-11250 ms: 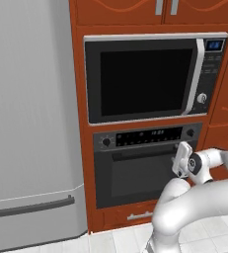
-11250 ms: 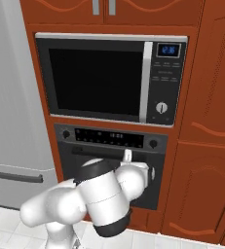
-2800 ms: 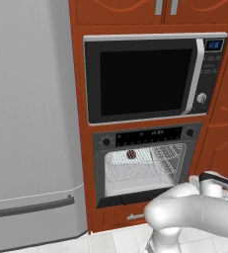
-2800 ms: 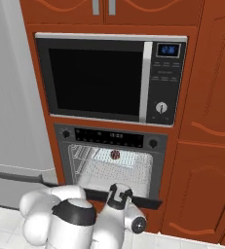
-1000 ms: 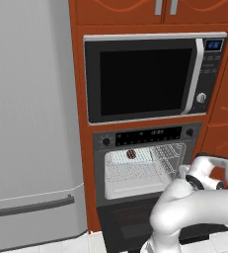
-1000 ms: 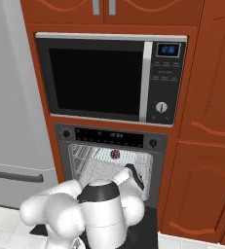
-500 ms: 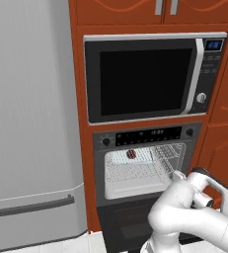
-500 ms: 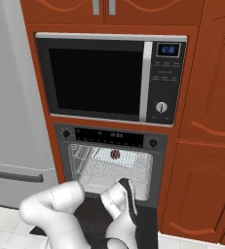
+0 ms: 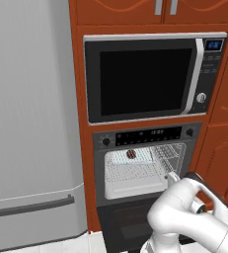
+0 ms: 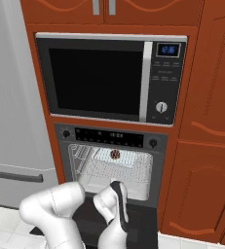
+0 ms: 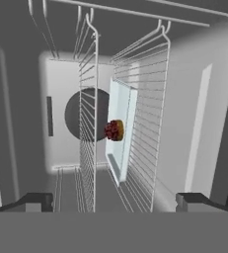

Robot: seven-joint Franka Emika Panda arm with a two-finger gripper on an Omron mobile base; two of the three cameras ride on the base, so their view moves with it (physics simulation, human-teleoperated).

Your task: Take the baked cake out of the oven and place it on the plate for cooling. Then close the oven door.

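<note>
The black oven (image 9: 147, 136) stands open, its door (image 9: 127, 223) folded down below the pale cavity. The baked cake (image 9: 131, 154), a tiny dark reddish-brown lump, sits far back on the lower wire rack (image 9: 135, 165); it also shows as the cake (image 10: 115, 154) and the cake (image 11: 114, 130), there on a pale tray (image 11: 121, 129). My gripper (image 11: 114, 200) is open and holds nothing, facing into the cavity from just outside the opening, well short of the cake. From the base, the gripper (image 9: 172, 176) hangs above the lowered door (image 10: 144, 224). The plate is out of view.
A silver-trimmed microwave (image 9: 145, 79) sits directly above the oven. A tall grey fridge (image 9: 31, 123) stands to the left, and red-brown cabinet fronts (image 10: 206, 146) to the right. In the rolled hand view, the wire racks (image 11: 88, 113) run upright through the cavity.
The hand has swung left and turned toward the oven opening over the lowered door. The jaws have stayed wide apart. The cake has not moved.
</note>
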